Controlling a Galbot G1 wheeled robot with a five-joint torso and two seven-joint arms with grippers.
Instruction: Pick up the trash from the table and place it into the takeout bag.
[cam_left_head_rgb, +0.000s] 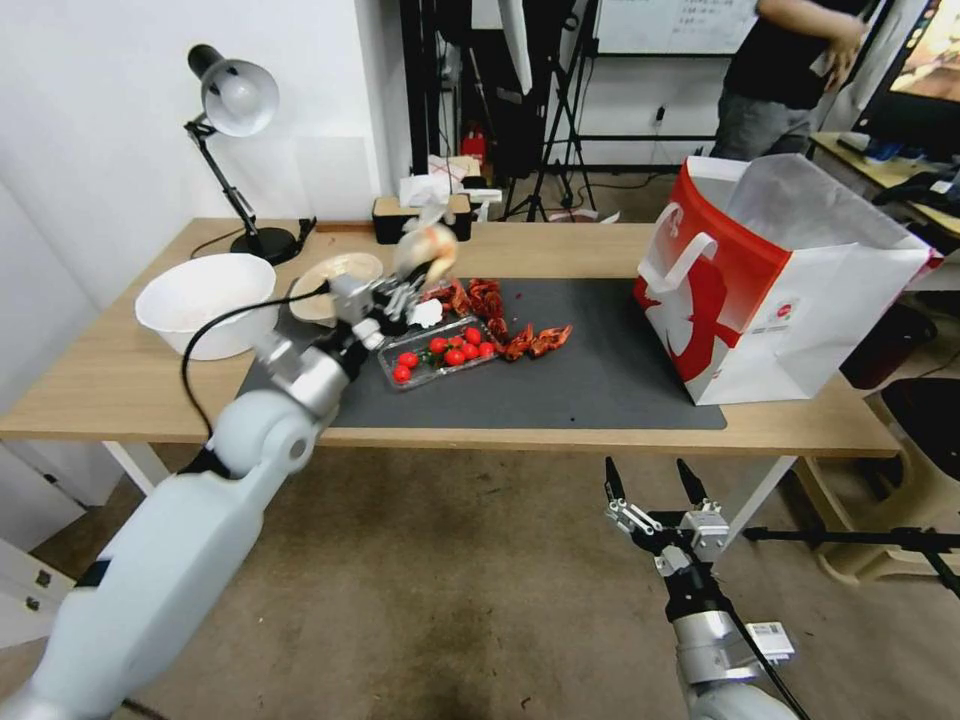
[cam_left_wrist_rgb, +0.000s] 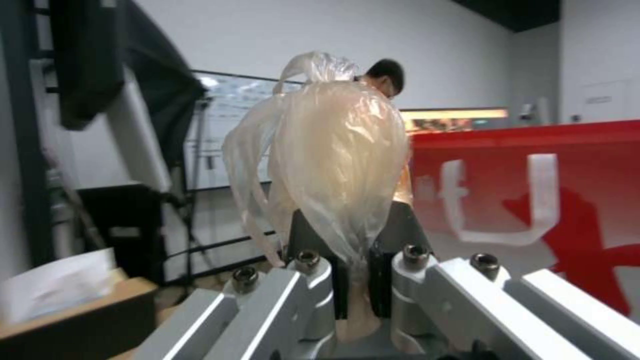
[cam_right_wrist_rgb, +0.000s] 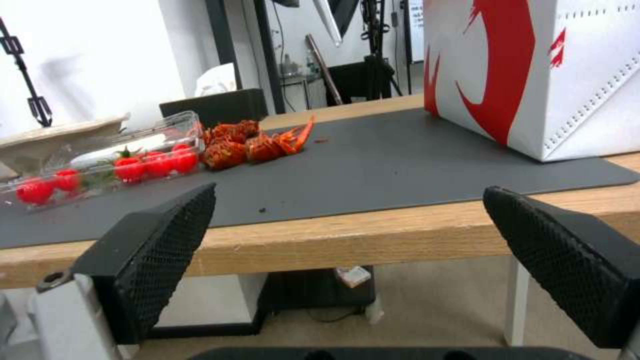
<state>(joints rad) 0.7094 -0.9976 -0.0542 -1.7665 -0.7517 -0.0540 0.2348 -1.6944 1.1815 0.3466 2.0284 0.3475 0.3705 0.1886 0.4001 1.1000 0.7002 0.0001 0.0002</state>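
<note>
My left gripper (cam_left_head_rgb: 418, 287) is shut on a pale wrinkly ball of thin plastic (cam_left_head_rgb: 426, 248), held in the air above the left part of the dark mat (cam_left_head_rgb: 600, 370). Up close, the plastic (cam_left_wrist_rgb: 333, 165) bulges up out of the pinching fingers (cam_left_wrist_rgb: 347, 290). The red-and-white takeout bag (cam_left_head_rgb: 780, 290) stands open on the table (cam_left_head_rgb: 560, 240) at the right, well away from the left gripper. A beige shallow bowl (cam_left_head_rgb: 335, 280) lies behind the left arm. My right gripper (cam_left_head_rgb: 651, 478) hangs open below the table's front edge, nothing between its pads (cam_right_wrist_rgb: 167, 235).
A clear box of cherry tomatoes (cam_left_head_rgb: 440, 352) and red crayfish shells (cam_left_head_rgb: 515, 335) lie mid-mat. A white bowl (cam_left_head_rgb: 205, 300) and a desk lamp (cam_left_head_rgb: 232, 110) stand at the left, a tissue box (cam_left_head_rgb: 420, 212) at the back. Bare mat lies between shells and bag.
</note>
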